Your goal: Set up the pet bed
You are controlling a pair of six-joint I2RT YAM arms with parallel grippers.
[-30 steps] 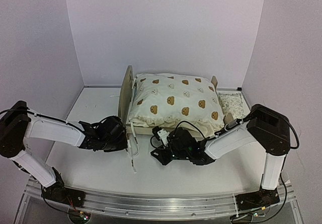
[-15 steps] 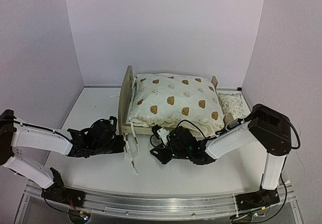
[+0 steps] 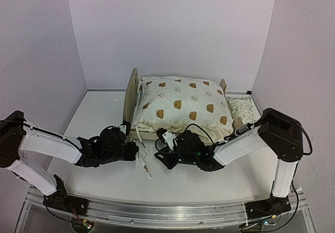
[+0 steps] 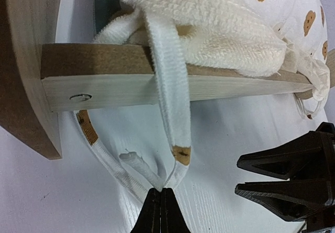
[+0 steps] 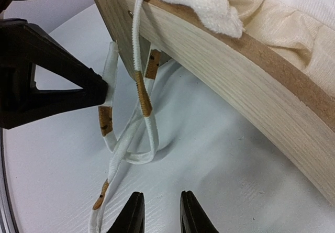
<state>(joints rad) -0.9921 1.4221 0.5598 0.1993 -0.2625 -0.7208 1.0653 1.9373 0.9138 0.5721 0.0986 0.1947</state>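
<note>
Your left gripper (image 4: 160, 207) has its jaws pinched tight on a white tie (image 4: 170, 112) with tan patches, low over the desk (image 3: 99, 112) at 7 o'clock off the pet bed (image 4: 131, 84). Just at its 3 o'clock, your right gripper (image 5: 158, 212) has its jaws a narrow gap apart, holding nothing, tips near the loose tie loops. Beyond both, at 12 o'clock, the pet bed sits mid-desk, its headboard (image 3: 132, 89) at the left end. The bear-print quilt (image 3: 183, 104) is heaped across it and spills over its near side.
</note>
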